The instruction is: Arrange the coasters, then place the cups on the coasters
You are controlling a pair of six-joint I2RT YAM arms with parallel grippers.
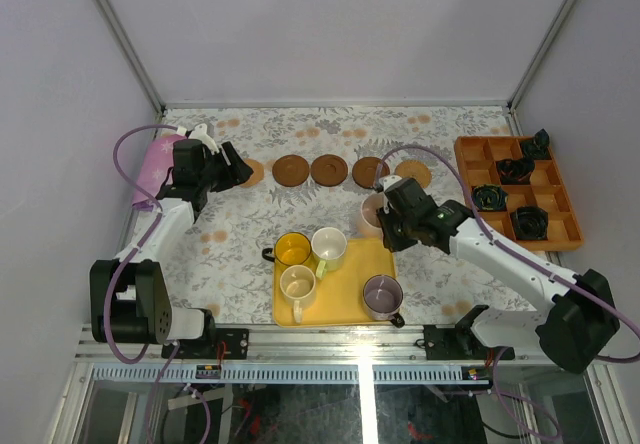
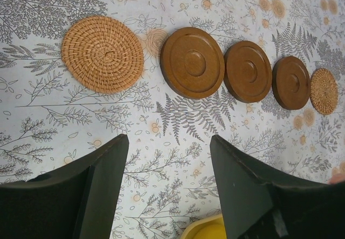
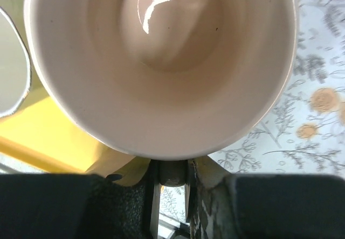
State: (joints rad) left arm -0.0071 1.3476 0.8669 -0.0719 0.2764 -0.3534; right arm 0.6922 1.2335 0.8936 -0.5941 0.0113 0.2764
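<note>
My right end effector [image 3: 171, 177] grips the pink cup [image 3: 161, 61] at the yellow tray's [image 1: 340, 294] 1 o'clock corner; the left end effector [image 2: 168, 142] hangs released. I'd carry the cup level toward 12 o'clock, centring over the dark coaster [image 1: 370, 171] before lowering.

This is looking like a robotics lab test cell: plain white panels [image 1: 330, 24] are enclosing a table [image 1: 450, 124] in a floral cloth [image 1: 235, 264], two arms [image 1: 160, 232] [image 1: 500, 254] are sitting bolted to an aluminium rail [image 1: 330, 349], and purple cables [image 1: 118, 149] are trailing from them.
</note>
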